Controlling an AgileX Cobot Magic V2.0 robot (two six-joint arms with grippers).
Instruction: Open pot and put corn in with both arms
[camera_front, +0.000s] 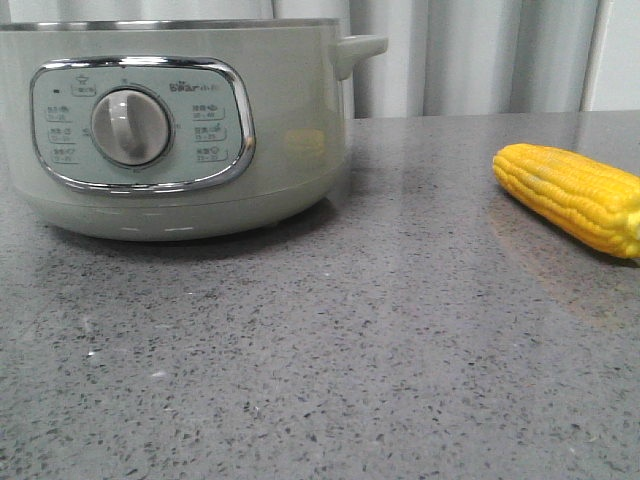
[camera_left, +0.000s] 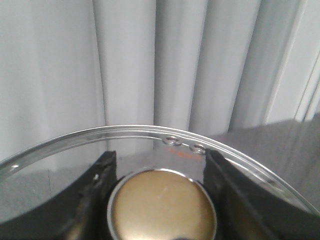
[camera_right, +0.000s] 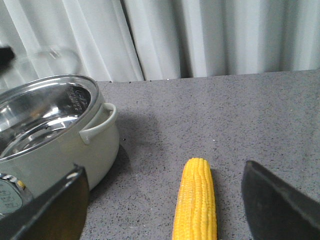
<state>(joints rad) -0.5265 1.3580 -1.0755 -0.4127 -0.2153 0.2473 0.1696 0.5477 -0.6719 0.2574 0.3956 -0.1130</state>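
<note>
I read the pot (camera_right: 55, 135) as opened: my left gripper (camera_left: 162, 200) is clamped on the glass lid's knob (camera_left: 162, 207). The corn (camera_front: 575, 195) lies right of the pot, between my right gripper's (camera_right: 165, 210) spread fingers, ungrasped.

black gripper fingers (camera_right: 280, 200), matte, wedge-shaped

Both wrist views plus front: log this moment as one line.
pot: open, steel bowl bare | glass lid: knob between left gripper fingers | corn: on counter, between open right gripper fingers | corn not yet gripped
</note>
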